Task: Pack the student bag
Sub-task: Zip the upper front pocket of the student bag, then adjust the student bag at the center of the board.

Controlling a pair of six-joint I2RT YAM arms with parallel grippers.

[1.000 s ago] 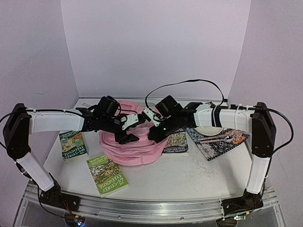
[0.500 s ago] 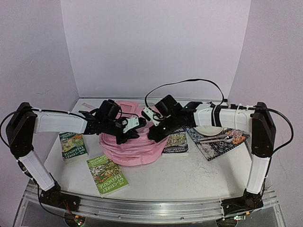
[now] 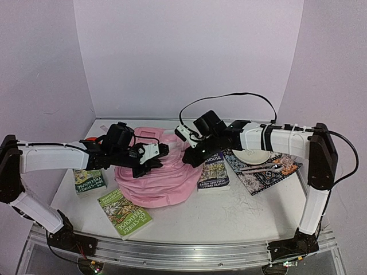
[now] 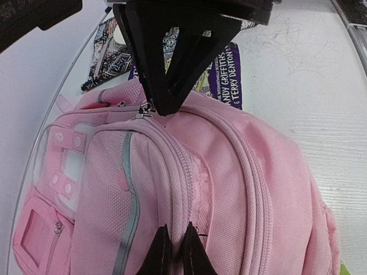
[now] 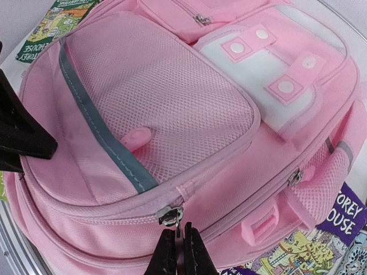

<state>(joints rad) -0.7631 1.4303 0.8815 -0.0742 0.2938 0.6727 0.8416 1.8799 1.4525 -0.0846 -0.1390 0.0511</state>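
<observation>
**Desk:** Since both arms are on the student bag (image 3: 155, 182), what do you see from your end?

**Operator:** On the overhead view the bag lies flat in the middle of the surface (image 3: 241, 215), front pockets up. My left tool (image 4: 175, 240) comes onto it from 9 o'clock and my right tool (image 5: 178, 236) from 2 o'clock. I read that as anchor and pull. One side braces the soft fabric so the zip can run instead of dragging the whole bag along.

**Desk:** How wide are the tools?

**Operator:** Both are pressed together. On the right wrist view, my fingers pinch the zip pull (image 5: 171, 217) at 6 o'clock in the frame. On the left wrist view, my fingers close on the bag's fabric just beside a zip track. A small dark tab sits there too, but I can't tell whether it is caught between them.

**Desk:** And the things to pack?

**Operator:** A purple book (image 3: 213, 172) lies just beside the bag at 3 o'clock. There is a green book (image 3: 121, 213) at 7 o'clock and a second green book (image 3: 89, 180) at 9 o'clock. The bag looks zipped, so I judge that opening it is the step in hand and nothing is packed yet.
</observation>
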